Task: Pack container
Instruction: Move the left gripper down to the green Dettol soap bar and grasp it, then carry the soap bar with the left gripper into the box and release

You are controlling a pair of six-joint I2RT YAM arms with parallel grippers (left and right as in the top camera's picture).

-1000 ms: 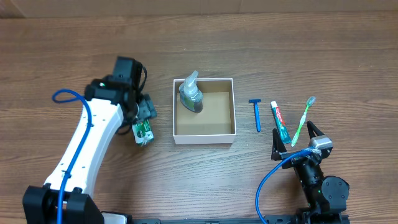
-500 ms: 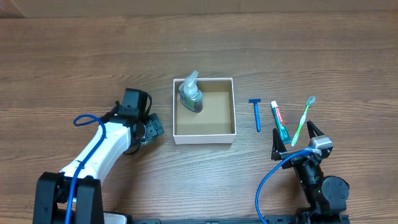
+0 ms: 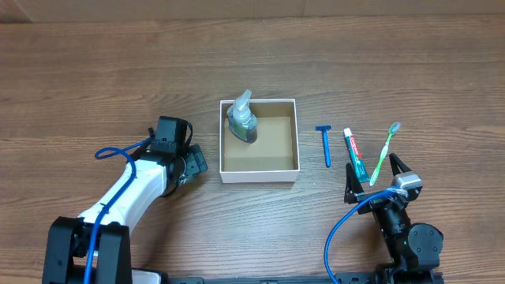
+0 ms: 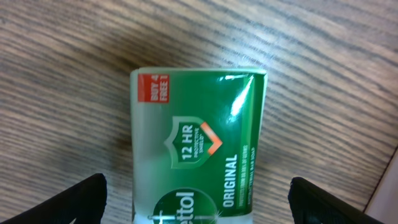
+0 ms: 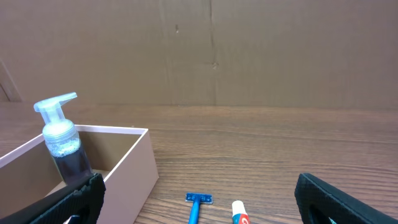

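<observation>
The container (image 3: pixel 259 176) is a square white-walled box with a brown inside at the table's middle. A clear pump bottle (image 3: pixel 242 118) stands in its back left corner. My left gripper (image 3: pixel 189 164) is just left of the box, low over a green-and-white soap packet (image 4: pixel 196 143). The packet lies flat on the wood between the open fingers (image 4: pixel 199 208), and the gripper hides it in the overhead view. My right gripper (image 3: pixel 377 177) is open and empty at the front right. From there it faces the box wall (image 5: pixel 134 168) and the bottle (image 5: pixel 62 146).
Right of the box lie a blue razor (image 3: pixel 325 146), a toothpaste tube (image 3: pixel 355 155) and a green toothbrush (image 3: pixel 385 154), side by side just beyond my right gripper. The razor (image 5: pixel 198 202) and the tube's cap (image 5: pixel 239 211) show in the right wrist view.
My left arm has swung toward the front and dropped over the soap packet, which now sits between its open fingers. The right arm and the other items have not moved.
</observation>
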